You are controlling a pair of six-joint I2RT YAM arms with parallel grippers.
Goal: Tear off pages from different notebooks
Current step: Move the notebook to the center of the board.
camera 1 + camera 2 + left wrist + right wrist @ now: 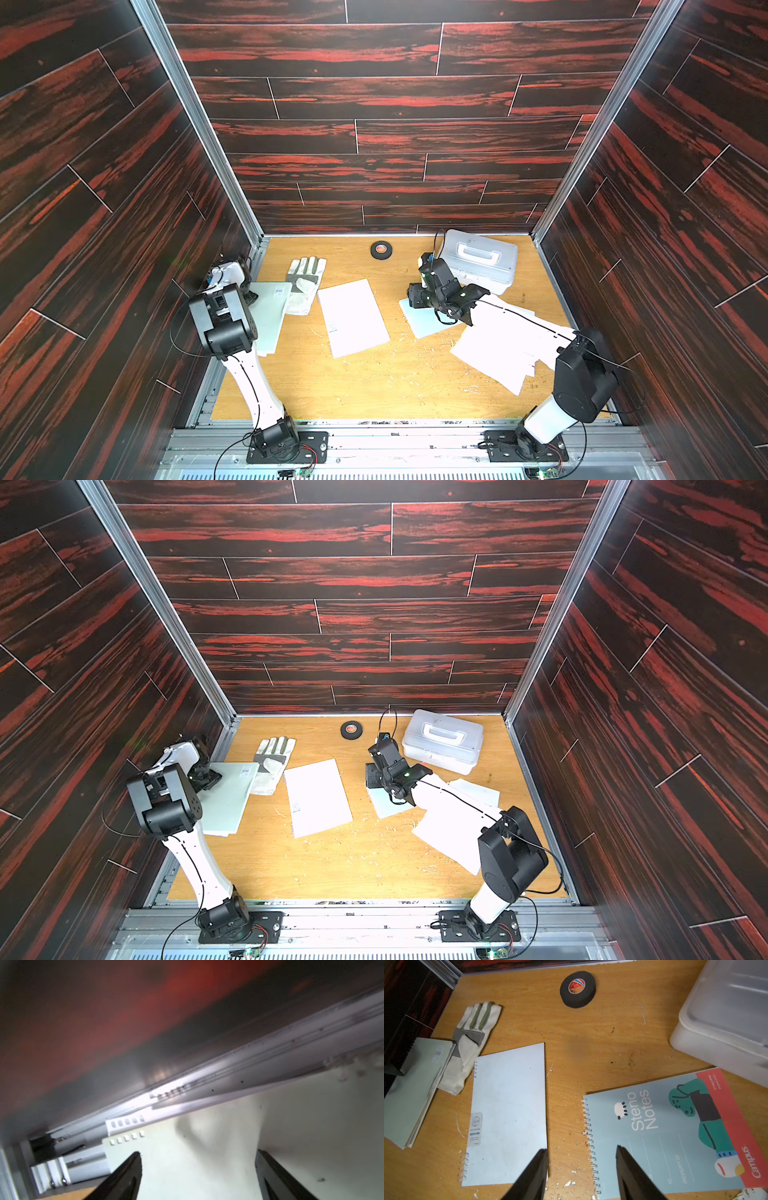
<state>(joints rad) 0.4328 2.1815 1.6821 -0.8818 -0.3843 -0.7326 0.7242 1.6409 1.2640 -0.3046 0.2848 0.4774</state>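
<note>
Three notebooks lie on the wooden table: a pale grey-green one (270,320) (226,802) at the far left, a white one (353,318) (508,1109) in the middle, and a small teal-and-coral "Steno Notes" pad (675,1132) (428,324). A pile of torn white pages (496,353) (453,833) lies on the right, partly under my right arm. My left gripper (198,1152) (249,296) stands open over the grey-green cover's hole-punched corner (126,1138), holding nothing. My right gripper (581,1148) (413,301) is open above the bare strip between the white notebook and the Steno pad's spiral (589,1138).
A white-and-grey glove (305,282) lies partly under the grey-green notebook's right edge. A black tape roll (381,249) sits at the back, and a translucent box with a handle (478,259) at the back right. An aluminium rail (249,1059) and the side wall run close to my left gripper. Paper scraps litter the table.
</note>
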